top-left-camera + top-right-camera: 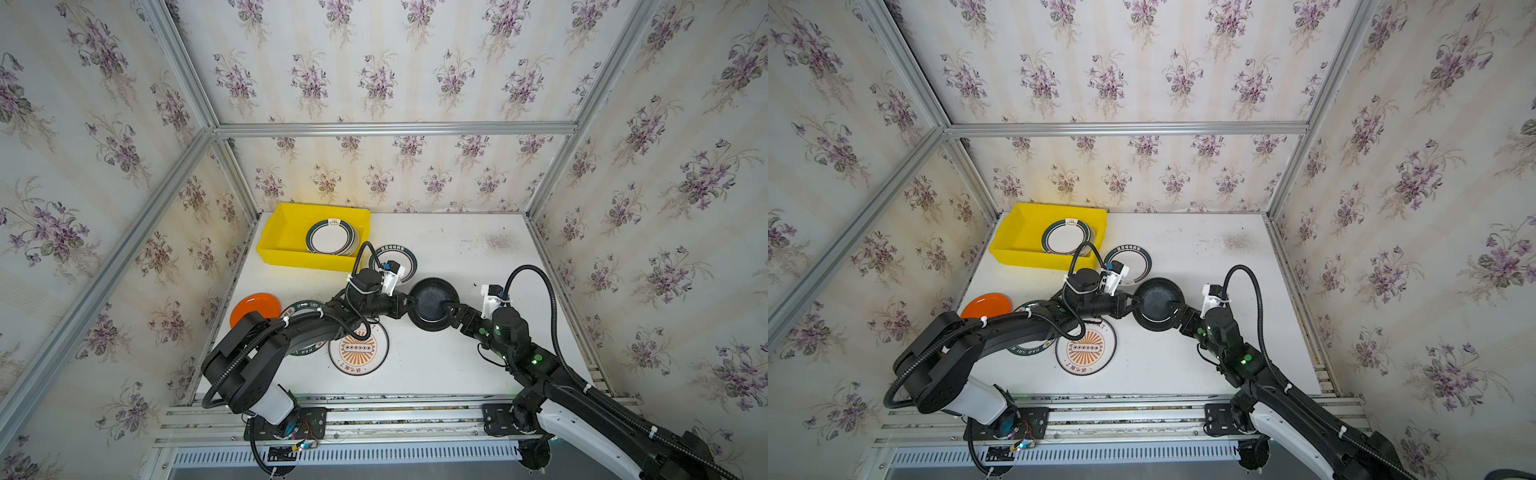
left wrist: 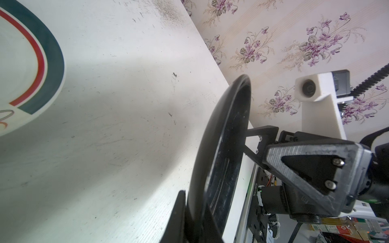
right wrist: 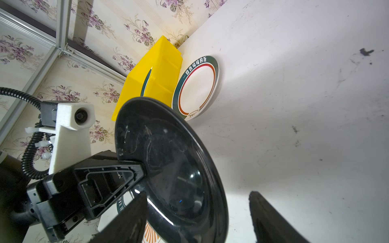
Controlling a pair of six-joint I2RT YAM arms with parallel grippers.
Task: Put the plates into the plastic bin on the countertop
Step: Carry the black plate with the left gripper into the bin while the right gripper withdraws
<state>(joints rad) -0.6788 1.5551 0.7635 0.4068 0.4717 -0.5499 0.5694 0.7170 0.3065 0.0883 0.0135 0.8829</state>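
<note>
— What has the left gripper (image 1: pixel 409 305) got?

— It is clamped tight on the rim of the black plate (image 1: pixel 432 301). In the left wrist view its fingers (image 2: pixel 179 210) sit on either side of the plate's edge.

— And the right gripper (image 1: pixel 449 308)?

— Its jaws are spread wide. In the right wrist view the plate's opposite rim sits between the two fingers (image 3: pixel 271 221), close to one and well apart from the other. Whether it touches the near one, I can't tell.

— Where is the plate?

— Above the middle of the countertop (image 1: pixel 457 365), between the two arms. It is face up, glossy and finely scratched, with a raised rim.

— The plastic bin (image 1: pixel 282 237)?

— It is yellow and stands in the far left corner of the countertop. A green-rimmed plate (image 1: pixel 332 237) lies inside at its right end.

— Which plates are outside it?

— A second green-rimmed plate (image 1: pixel 409 254) lies just beside the bin's near right corner. An orange plate (image 1: pixel 255 307) lies by the left edge. A lettered plate (image 1: pixel 301 309) is partly hidden under the left arm (image 1: pixel 299 332), and a sunburst plate (image 1: pixel 359 353) lies just beside it.
</note>
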